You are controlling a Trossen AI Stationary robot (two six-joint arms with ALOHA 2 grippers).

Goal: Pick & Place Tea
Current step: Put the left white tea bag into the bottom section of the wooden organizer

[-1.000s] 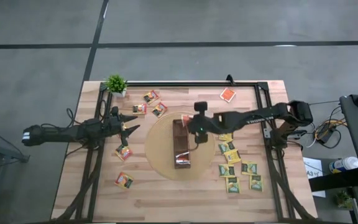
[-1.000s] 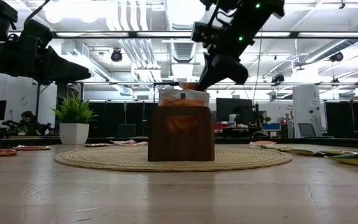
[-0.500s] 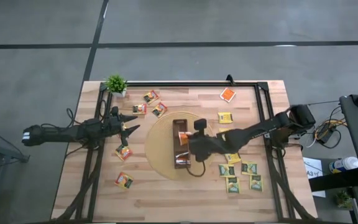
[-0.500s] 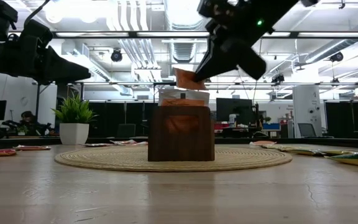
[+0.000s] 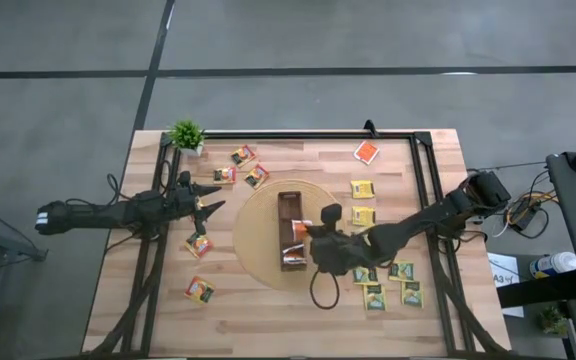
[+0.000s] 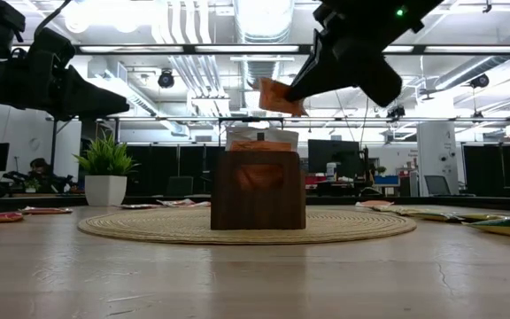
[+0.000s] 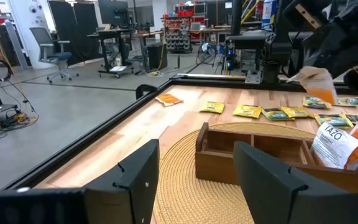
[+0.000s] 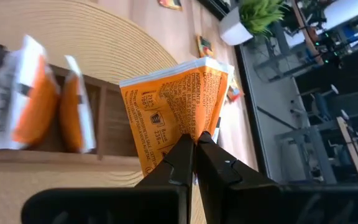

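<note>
My right gripper [image 5: 311, 233] hangs over the near half of the long brown box [image 5: 290, 228], shut on an orange tea sachet [image 8: 178, 102], which also shows in the low view as an orange tea sachet [image 6: 279, 96]. The box stands on a round woven mat [image 5: 256, 252] and holds two more sachets [image 8: 33, 99]. Loose tea sachets lie flat on the table to the left [image 5: 199, 245] and to the right [image 5: 401, 270]. At the table's left, my left gripper [image 5: 208, 206] waits open with nothing between its fingers. My right gripper pinches the sachet's one edge [image 8: 190, 133] between its two shut fingertips [image 8: 211, 157]. The fingers slant down from the table's right. The sachet sticks out beyond the tips, tilted and lifted clear above the box.
A small potted plant [image 5: 187, 135] stands at the far left corner. A black frame rail [image 5: 420, 170] runs along the table's sides and far edge. An orange-red sachet [image 5: 367, 152] lies far right. Bare wood [image 5: 268, 310] shows along the near edge.
My right arm has swung toward the table's near edge along the box, carrying the orange sachet with it. The sachet has stayed clear of the box.
</note>
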